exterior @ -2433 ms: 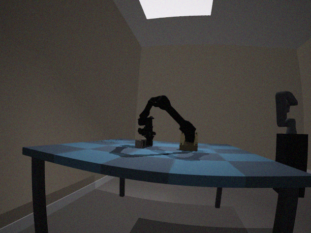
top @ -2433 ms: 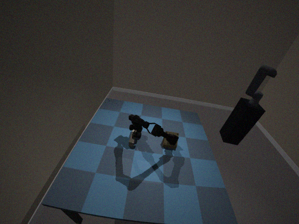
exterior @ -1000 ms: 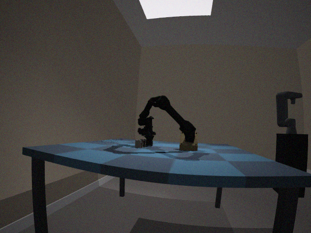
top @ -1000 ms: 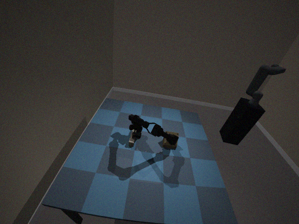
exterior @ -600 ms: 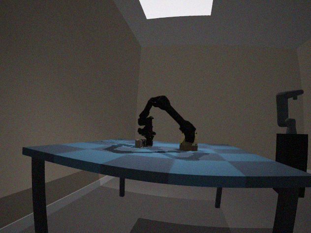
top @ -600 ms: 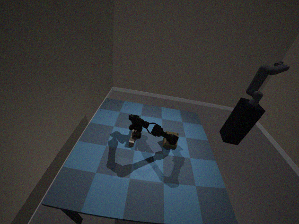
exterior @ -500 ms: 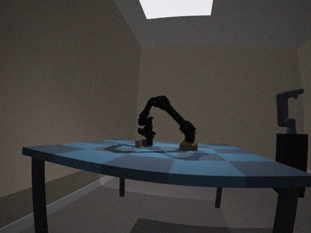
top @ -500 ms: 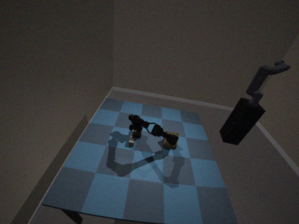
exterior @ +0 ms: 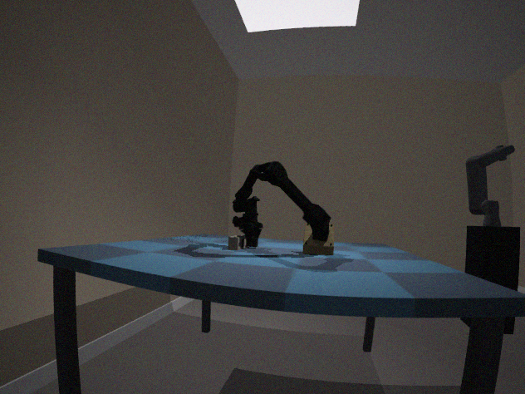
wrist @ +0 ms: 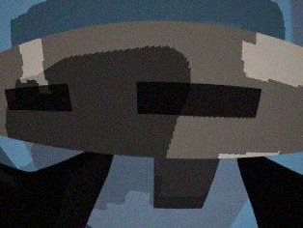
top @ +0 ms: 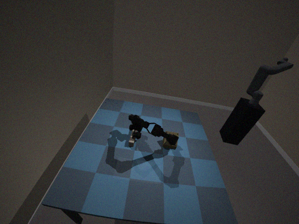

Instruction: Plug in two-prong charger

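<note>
Black tool [top: 136,135] [exterior: 252,244] [wrist: 178,153] open — charger [wrist: 182,185] between fingers, pale strip [top: 131,142] [exterior: 233,243] [wrist: 212,137] beside; grey arm [top: 258,79] [exterior: 477,186] on black pedestal [top: 241,123] [exterior: 492,263] — well apart.

This looks like a robot lab, in a dim, plain room. A black robot arm [top: 158,131] [exterior: 296,195] is fixed on a big blue and gray checked surface [top: 113,193] [exterior: 237,278]. A gray robot arm [top: 258,79] [exterior: 478,186] stands on a tall black box [top: 241,123] [exterior: 492,254] nearby. The walls are brown and bare.
</note>
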`<state>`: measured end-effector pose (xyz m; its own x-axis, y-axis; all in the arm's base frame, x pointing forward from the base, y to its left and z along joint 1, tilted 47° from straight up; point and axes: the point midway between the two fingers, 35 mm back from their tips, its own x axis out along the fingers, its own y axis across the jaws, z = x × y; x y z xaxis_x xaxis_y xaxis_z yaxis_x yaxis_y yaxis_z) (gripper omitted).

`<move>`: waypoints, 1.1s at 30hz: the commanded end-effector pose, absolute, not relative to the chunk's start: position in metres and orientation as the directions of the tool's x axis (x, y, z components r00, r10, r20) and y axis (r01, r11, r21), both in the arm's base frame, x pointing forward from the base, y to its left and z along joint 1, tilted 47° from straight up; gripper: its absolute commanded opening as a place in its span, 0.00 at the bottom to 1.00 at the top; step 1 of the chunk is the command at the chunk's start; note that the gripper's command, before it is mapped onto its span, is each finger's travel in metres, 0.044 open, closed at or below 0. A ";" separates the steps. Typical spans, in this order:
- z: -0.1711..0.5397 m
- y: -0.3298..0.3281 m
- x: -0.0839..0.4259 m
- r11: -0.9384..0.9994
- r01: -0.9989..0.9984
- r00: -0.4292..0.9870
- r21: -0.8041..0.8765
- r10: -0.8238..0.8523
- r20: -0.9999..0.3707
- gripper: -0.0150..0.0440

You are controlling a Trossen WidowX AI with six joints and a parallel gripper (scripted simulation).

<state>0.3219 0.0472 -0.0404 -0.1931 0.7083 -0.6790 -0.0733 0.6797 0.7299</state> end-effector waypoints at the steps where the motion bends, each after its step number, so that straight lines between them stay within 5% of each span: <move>1: -0.040 0.047 0.321 0.679 -0.075 -0.189 0.730 0.710 -0.679 1.00; 33: -0.041 0.046 0.312 0.678 -0.088 -0.173 0.730 0.711 -0.681 1.00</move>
<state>0.3130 0.0459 -0.0407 -0.1771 0.7083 -0.6833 -0.0850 0.6807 0.7276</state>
